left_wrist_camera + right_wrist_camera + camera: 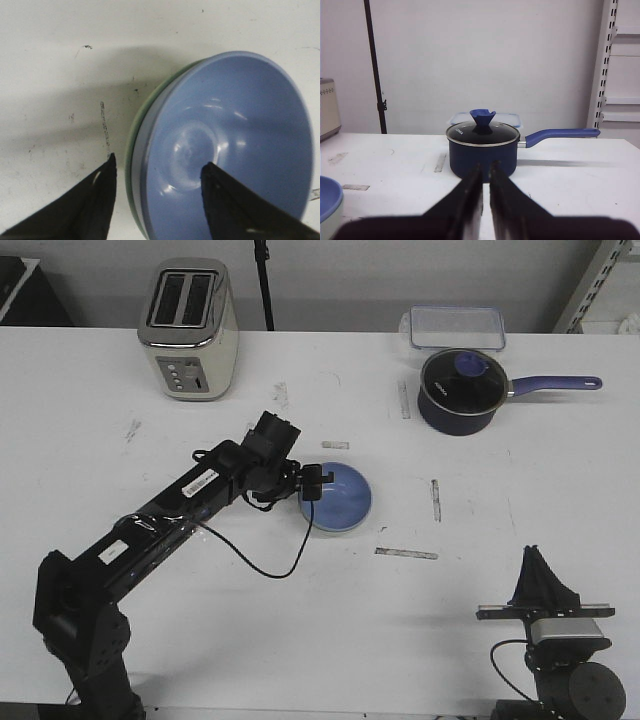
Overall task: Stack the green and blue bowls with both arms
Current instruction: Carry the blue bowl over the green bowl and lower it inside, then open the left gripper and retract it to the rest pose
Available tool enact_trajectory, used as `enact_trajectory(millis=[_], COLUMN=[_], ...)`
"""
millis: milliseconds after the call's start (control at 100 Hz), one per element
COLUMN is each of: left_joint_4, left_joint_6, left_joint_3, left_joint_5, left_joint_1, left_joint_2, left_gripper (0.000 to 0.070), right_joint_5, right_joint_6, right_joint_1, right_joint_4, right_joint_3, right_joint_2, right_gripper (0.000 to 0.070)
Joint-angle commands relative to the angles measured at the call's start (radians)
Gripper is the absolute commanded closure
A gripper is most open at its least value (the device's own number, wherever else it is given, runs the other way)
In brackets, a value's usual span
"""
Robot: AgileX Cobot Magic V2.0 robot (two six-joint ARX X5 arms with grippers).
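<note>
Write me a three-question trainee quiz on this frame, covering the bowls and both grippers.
1. True or false: the blue bowl sits nested inside the green bowl.
2. Which gripper straddles the bowls' rim: A) left gripper B) right gripper?
3. Fill in: the right gripper's fingers are nearly ____ and it points toward the navy pot.

Key: 1 true; 2 A, one finger inside the blue bowl and one outside the stack; 3 closed, holding nothing.
</note>
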Motion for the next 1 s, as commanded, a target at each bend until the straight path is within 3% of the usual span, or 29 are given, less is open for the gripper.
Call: enact_trajectory(millis=[0,140,310,500,670,990], left_joint_4=[0.0,0.006,0.031,0.087,0.221,0.597], left_joint_6=[0.01,0.016,0.087,0.172,0.224,0.463], left_joint_3=[0.023,0.021,0.005,-0.037,-0.179,-0.613], left_joint_5=[0.001,-0.003,-0.003,-0.003,-0.004,-0.003], left_joint_1=[-0.006,0.006,0.041,0.11,0.174,0.311], left_joint_2=[-0.032,-0.074,-0.13,-0.187,-0.281,-0.579], left_gripper=[0.0367,0.0374,0.0395,0.0508,0.0697,0.07], right_joint_5=[0.003,0.003,0.003,0.003,0.003,0.003], right_joint_6=[0.01,0.01,0.01,0.01,0.01,0.01], right_joint_1=[-0.002,-0.002,-0.002,-0.002,-0.002,-0.002], right_joint_4=[0.009,0.009,0.009,0.009,0.009,0.009], right_joint_3=[0.002,0.002,0.002,0.002,0.002,0.002], right_joint_2=[-0.005,-0.005,-0.005,-0.005,-0.005,-0.005], right_gripper=[0.0685,0.0685,0.0685,0.0685,0.0685,0.0685])
